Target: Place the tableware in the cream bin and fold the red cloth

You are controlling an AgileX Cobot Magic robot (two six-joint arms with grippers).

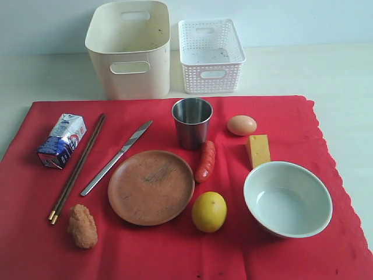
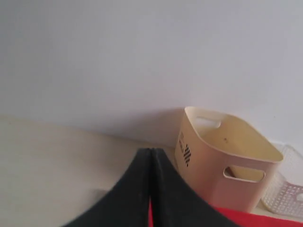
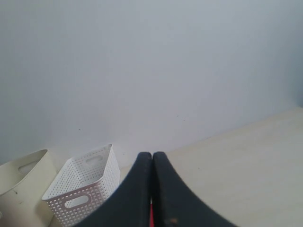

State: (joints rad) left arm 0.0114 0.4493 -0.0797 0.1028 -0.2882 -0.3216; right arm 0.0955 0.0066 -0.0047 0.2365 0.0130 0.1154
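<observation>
While bin (image 1: 137, 81) stands empty beyond cloth (image 1: 175, 251), nothing done: cup (image 1: 192, 122), plate (image 1: 151, 186), bowl (image 1: 287, 198), knife (image 1: 116, 157), chopsticks (image 1: 77, 167) lie on unfolded cloth among food. Left gripper (image 2: 150, 151), right gripper (image 3: 152, 155): jaws pressed together, holding nothing. Remaining: five transfers, then fold

A: What's on the red cloth (image 1: 175, 256)?
B: A steel cup (image 1: 192, 122) stands upright near the middle, a brown plate (image 1: 151, 186) in front of it, a pale bowl (image 1: 287, 199) to the right. A knife (image 1: 116, 158) and chopsticks (image 1: 77, 168) lie slanted left of the plate.
A: And the bin?
B: The cream bin (image 1: 129, 49) stands on the counter (image 1: 326, 70) behind the cloth, just beside a white basket (image 1: 210, 55). A lemon (image 1: 209, 212) lies between plate and bowl.
</observation>
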